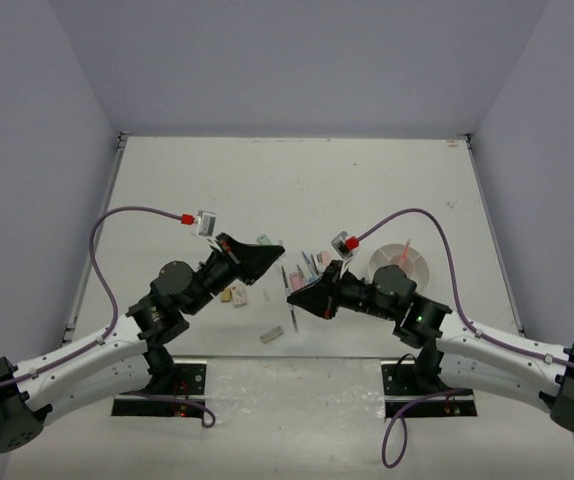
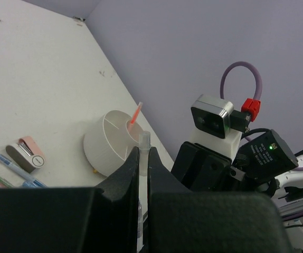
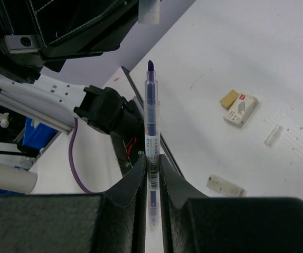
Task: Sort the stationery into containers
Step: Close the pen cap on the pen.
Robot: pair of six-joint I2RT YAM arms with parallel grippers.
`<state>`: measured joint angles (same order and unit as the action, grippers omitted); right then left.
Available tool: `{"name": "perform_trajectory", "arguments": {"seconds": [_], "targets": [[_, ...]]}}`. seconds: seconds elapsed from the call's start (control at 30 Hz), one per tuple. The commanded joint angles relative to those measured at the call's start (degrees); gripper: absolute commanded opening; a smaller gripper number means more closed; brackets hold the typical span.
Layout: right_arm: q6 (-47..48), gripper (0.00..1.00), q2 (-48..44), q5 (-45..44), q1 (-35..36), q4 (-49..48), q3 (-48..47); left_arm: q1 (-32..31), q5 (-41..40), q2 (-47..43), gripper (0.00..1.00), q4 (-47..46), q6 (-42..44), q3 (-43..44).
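Observation:
My right gripper [image 3: 151,158] is shut on a blue pen [image 3: 150,113] with a clear barrel, its bare dark tip pointing away from the jaws. My left gripper [image 2: 143,153] is shut on a clear pen cap [image 2: 144,141], which in the right wrist view hangs just beyond the pen's tip as the cap [image 3: 149,10]. From above, the left gripper [image 1: 275,252] and right gripper [image 1: 293,296] face each other above mid-table. The round white container [image 1: 400,265] with inner dividers stands to the right; an orange pen [image 2: 134,115] leans in the container [image 2: 109,145].
Loose stationery lies below the grippers: a tan block [image 1: 232,295], a grey block [image 1: 272,334], and pens and pink pieces [image 1: 312,262]. A tan-and-white eraser [image 3: 239,108], a short clear tube [image 3: 272,135], a pink-grey piece [image 2: 27,153] and blue pens [image 2: 11,164] also show.

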<state>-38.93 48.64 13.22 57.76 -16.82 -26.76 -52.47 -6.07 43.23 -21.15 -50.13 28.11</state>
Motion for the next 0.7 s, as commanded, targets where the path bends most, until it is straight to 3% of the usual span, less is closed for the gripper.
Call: {"name": "perform_trajectory", "arguments": {"seconds": [0.0,0.37,0.67], "targets": [[1.0,0.00,-1.3,-2.8,0.3,0.8,-3.5,0.3,1.6,-0.1,0.00,-4.2,0.7,-1.7],[0.8,0.00,-1.9,-6.1,0.3,3.5,-4.7,0.3,2.9,-0.3,0.00,-4.7,0.0,-2.5],[1.1,0.00,0.0,-3.8,0.3,4.3,-5.6,0.3,1.9,-0.7,0.00,-4.0,-0.1,-2.4]]}}
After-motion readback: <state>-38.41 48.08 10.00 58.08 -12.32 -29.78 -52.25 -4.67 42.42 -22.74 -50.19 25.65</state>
